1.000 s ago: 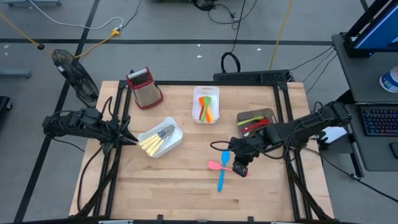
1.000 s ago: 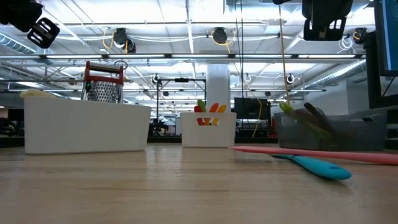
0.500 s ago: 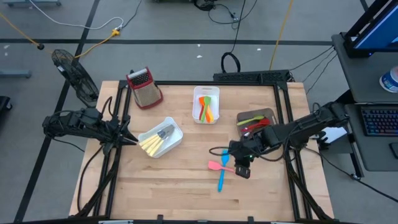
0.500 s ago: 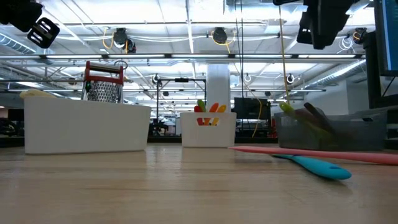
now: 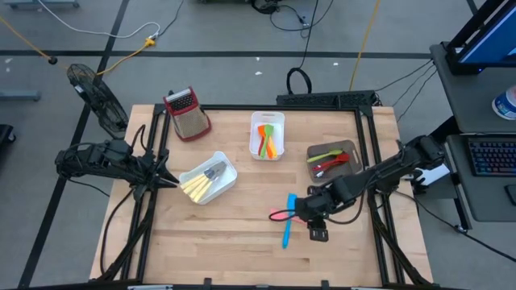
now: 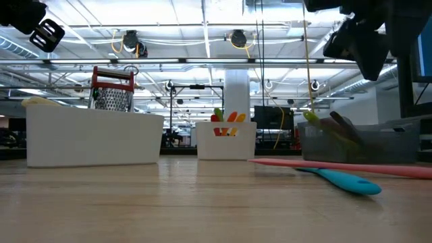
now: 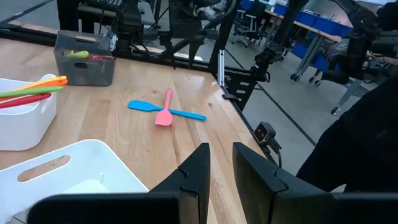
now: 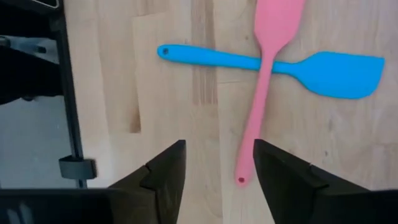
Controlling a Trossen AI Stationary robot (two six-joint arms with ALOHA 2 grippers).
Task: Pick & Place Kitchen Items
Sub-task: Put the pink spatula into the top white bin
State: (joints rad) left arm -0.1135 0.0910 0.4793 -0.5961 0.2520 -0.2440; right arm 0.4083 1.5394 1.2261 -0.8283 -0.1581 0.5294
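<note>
Pink spatula (image 8: pixel 268 74) lies crossed over the blue spatula (image 8: pixel 292 63), below the right gripper (image 8: pixel 214 180), whose fingers stand apart, empty. Closing here risks nudging both crossed utensils askew.

We find no text, label, brand, number or sign that can be read in any of the four views. Nothing legible shows on the bins, the utensils, the grater, the arms, or the wooden surface, and the room behind in the low view shows no lettering we can make out.
</note>
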